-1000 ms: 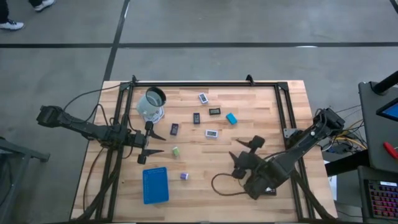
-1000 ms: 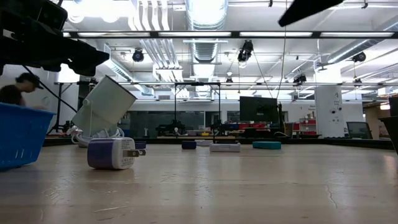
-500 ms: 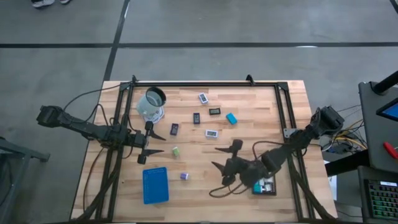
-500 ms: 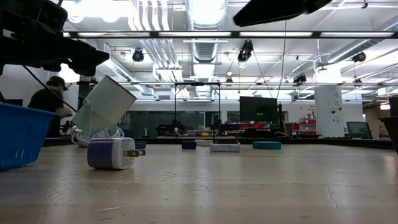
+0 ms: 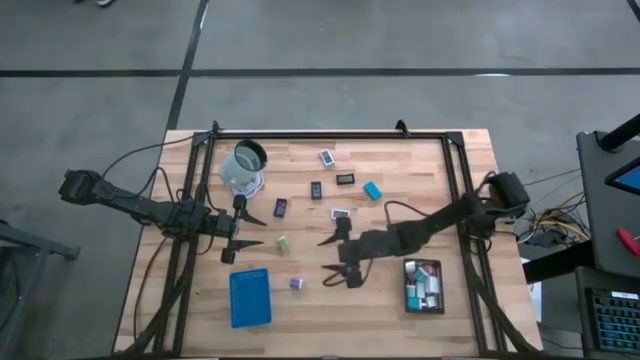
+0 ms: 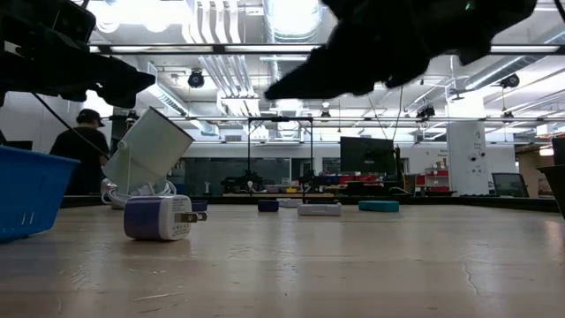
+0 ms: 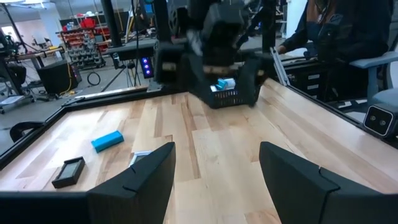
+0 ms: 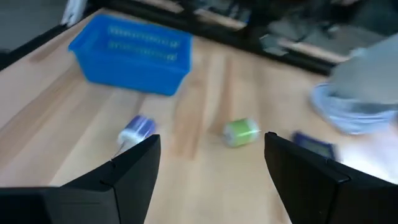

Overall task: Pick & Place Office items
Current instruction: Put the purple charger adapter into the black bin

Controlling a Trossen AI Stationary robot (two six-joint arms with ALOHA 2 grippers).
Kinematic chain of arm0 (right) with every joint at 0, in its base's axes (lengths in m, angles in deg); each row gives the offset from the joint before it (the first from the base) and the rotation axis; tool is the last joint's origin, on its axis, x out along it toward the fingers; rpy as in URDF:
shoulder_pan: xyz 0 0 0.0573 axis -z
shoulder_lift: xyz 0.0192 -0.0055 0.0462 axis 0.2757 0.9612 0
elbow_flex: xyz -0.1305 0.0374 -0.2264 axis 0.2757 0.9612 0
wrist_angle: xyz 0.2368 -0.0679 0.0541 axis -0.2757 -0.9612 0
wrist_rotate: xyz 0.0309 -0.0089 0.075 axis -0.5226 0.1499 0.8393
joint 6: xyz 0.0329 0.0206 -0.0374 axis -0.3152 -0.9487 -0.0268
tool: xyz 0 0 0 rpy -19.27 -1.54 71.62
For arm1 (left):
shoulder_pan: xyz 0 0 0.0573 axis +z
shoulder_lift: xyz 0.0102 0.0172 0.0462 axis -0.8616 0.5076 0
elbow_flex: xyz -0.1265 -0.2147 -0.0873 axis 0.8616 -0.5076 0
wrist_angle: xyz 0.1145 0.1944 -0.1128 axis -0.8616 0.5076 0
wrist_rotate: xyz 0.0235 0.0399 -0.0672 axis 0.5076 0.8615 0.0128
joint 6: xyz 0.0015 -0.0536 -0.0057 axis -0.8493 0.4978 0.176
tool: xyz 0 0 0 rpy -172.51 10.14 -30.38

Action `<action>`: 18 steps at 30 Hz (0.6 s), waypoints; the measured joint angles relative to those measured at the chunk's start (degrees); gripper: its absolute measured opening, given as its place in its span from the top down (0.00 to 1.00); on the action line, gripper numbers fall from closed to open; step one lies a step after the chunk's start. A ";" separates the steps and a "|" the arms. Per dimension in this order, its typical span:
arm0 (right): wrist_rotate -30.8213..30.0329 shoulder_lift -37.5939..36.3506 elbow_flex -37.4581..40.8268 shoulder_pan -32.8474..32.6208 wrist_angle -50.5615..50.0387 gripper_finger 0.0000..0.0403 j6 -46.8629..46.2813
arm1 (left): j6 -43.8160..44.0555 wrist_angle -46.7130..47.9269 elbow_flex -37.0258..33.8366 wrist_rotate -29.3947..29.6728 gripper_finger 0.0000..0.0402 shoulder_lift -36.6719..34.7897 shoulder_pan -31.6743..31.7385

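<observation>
A wooden table (image 5: 400, 160) stands on a grey concrete floor, and the blue tray (image 5: 249, 297) near its front edge serves as landmark. Just right of the tray lies a purple block (image 5: 296, 283); a green block (image 5: 283, 243) lies behind it. Farther right the right gripper (image 5: 335, 258) hangs over the table, fingers spread, holding nothing. The left gripper (image 5: 252, 229) waits behind the tray, fingers parted and empty, near the clear cup (image 5: 243, 167). Far right, a black tray (image 5: 424, 286) holds several items. More pieces, a teal block (image 5: 372, 190) among them, lie well behind.
</observation>
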 joint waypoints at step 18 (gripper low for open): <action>9.75 17.51 -5.21 0.97 17.01 0.30 -3.04 | 0.00 -0.02 0.02 0.02 0.41 0.13 0.01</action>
